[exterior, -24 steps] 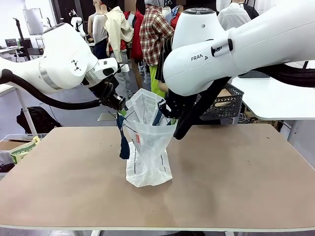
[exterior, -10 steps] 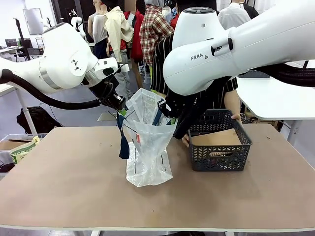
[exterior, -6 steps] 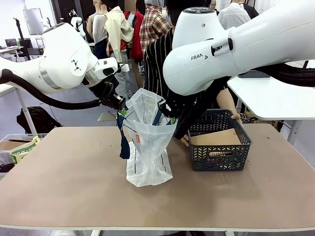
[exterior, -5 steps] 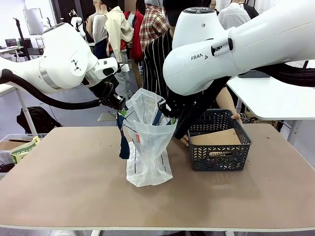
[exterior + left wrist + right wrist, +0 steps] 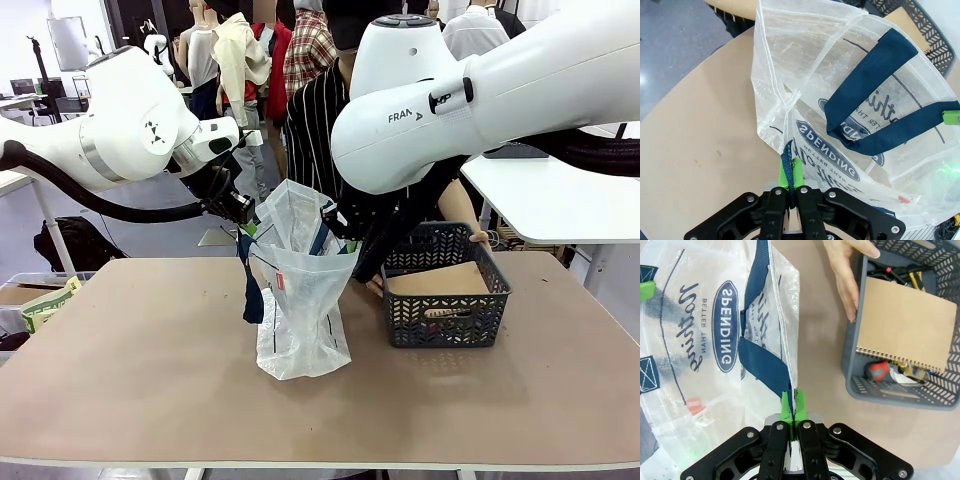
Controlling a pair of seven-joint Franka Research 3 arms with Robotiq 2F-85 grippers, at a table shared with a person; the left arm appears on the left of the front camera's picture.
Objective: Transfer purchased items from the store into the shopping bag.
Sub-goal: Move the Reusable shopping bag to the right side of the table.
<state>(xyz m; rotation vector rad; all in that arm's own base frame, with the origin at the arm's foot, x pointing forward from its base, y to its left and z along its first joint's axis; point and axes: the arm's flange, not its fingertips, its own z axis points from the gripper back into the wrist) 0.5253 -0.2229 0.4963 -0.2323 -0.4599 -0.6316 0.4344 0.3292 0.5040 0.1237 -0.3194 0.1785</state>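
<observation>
The shopping bag (image 5: 300, 305) stands upright in the middle of the table, translucent white with blue handles. My left gripper (image 5: 238, 208) is shut on its left rim and my right gripper (image 5: 334, 222) is shut on its right rim, holding the mouth apart. In the left wrist view the green pads (image 5: 788, 173) pinch the bag (image 5: 840, 95) by a blue strap. In the right wrist view the gripper (image 5: 792, 405) clamps the bag's edge (image 5: 720, 330). The store (image 5: 445, 318) sits right of the bag. It holds a brown spiral notebook (image 5: 905, 325), a red-and-black item (image 5: 879, 370) and yellow-black packets (image 5: 916, 281).
A person in a striped top stands at the far side, with one hand (image 5: 482, 238) on the basket's far right corner and the other hand (image 5: 846, 277) against its left wall. Bare tabletop (image 5: 150, 370) lies to the left and in front.
The person has brought the basket onto the table to the right of the bag and still has both hands on it. Both arms and the bag have stayed put.
</observation>
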